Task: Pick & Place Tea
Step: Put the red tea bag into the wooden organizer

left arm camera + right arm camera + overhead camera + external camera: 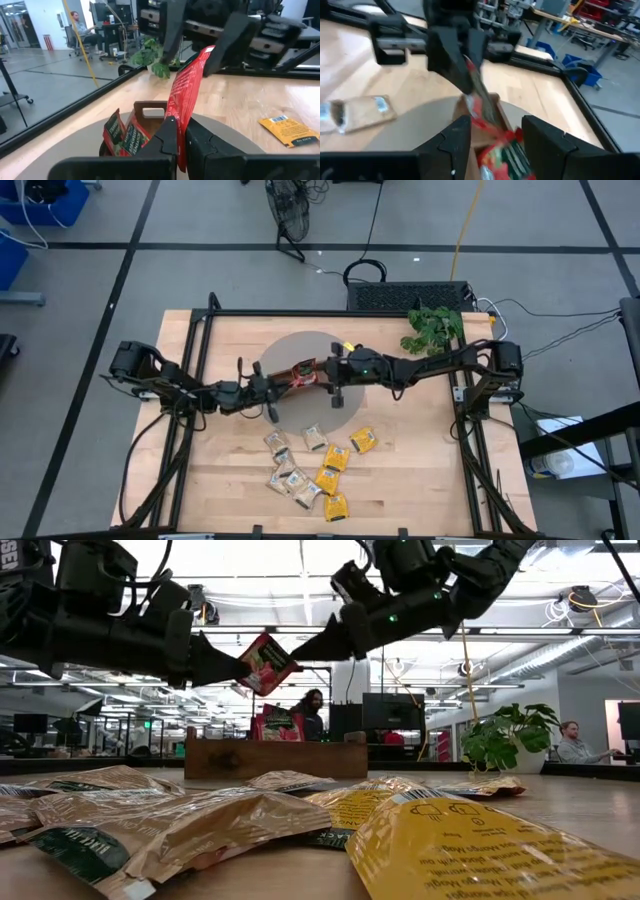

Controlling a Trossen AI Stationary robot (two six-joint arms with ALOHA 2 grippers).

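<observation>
Tea: red sachet pinched in left gripper above tray; right gripper spread at 3 o'clock. Next: handover to R, or release into tray.

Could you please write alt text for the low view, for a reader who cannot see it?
Above the table, the left gripper holds a red tea sachet up while the open right gripper reaches toward it. Yellow and beige sachets lie in front; a wooden tray with red sachets stands behind.

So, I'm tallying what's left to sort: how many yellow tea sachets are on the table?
4 yellow sachets: one farthest right, two mid-pile, one nearest the front edge. More could lie hidden under the pile.
</observation>
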